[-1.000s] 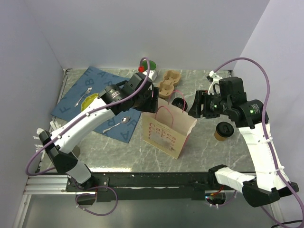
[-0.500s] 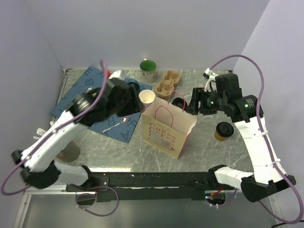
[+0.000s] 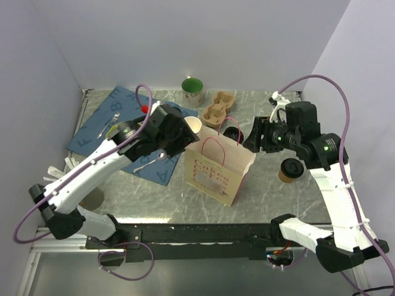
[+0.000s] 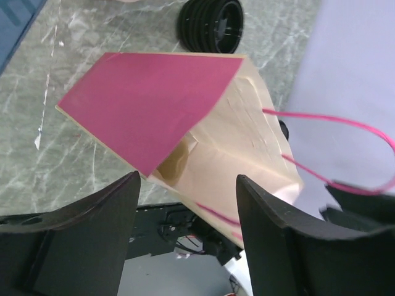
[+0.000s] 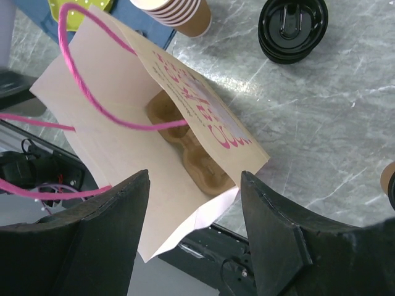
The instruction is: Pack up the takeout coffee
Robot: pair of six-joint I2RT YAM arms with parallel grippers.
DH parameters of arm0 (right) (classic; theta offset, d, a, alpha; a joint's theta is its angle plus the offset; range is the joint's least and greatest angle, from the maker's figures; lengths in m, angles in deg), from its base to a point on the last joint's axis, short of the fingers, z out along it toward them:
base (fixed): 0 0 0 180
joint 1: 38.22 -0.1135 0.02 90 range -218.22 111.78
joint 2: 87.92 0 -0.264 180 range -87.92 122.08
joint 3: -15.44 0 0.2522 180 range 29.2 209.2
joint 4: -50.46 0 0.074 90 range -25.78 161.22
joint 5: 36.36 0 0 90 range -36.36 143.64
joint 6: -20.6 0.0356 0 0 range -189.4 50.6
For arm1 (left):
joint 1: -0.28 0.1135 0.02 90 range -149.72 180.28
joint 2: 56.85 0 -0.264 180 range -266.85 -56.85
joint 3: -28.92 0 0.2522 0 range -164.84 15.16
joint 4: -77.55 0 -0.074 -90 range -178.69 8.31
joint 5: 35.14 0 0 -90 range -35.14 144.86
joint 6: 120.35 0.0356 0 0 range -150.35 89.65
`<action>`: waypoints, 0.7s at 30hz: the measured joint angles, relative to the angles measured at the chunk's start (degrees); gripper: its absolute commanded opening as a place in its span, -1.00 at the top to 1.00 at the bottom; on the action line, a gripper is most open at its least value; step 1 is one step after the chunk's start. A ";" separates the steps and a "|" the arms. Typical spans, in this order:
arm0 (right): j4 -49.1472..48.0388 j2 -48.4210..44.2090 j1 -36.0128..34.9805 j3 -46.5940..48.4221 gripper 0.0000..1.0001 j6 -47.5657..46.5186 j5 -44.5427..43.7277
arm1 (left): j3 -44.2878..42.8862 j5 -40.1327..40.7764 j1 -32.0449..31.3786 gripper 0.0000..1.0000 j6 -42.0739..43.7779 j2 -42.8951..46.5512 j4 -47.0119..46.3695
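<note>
The takeout coffee, a brown cup with a black lid, stands on the table right of the paper bag; only its edge shows in the right wrist view. The bag stands open with pink handles. My left gripper is open and empty at the bag's upper left edge; the left wrist view shows the bag between and beyond its fingers. My right gripper is open and empty above the bag's right rim. The right wrist view looks into the bag, where a cardboard cup carrier lies.
A stack of lidless paper cups and a stack of black lids sit behind the bag. Another cup carrier and a green mug stand at the back. A blue mat with cutlery lies on the left.
My left arm swung away to the left, then came back to the bag's upper left edge. The right arm shifted only slightly. The bag and the coffee have not moved.
</note>
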 measured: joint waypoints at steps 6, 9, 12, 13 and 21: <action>-0.26 -2.23 0.00 -1.51 -0.36 0.00 0.22 | -0.59 -0.72 0.00 -0.30 -3.87 -2.71 1.46; -0.35 -3.21 0.00 -2.40 -0.36 0.00 0.48 | -0.83 -1.55 -0.04 -0.18 -4.92 -3.10 2.12; -0.42 -3.63 0.00 -2.54 -0.36 -0.02 0.63 | -1.53 -2.05 -0.17 -0.01 -5.31 -4.44 3.15; -0.39 -3.69 0.00 -2.56 -0.36 -0.04 0.68 | -1.88 -2.05 -0.31 0.03 -5.27 -5.03 3.61; 0.09 -3.96 0.00 -1.81 -0.38 0.07 2.32 | -2.60 -2.34 -0.76 0.90 5.60 -6.86 2.38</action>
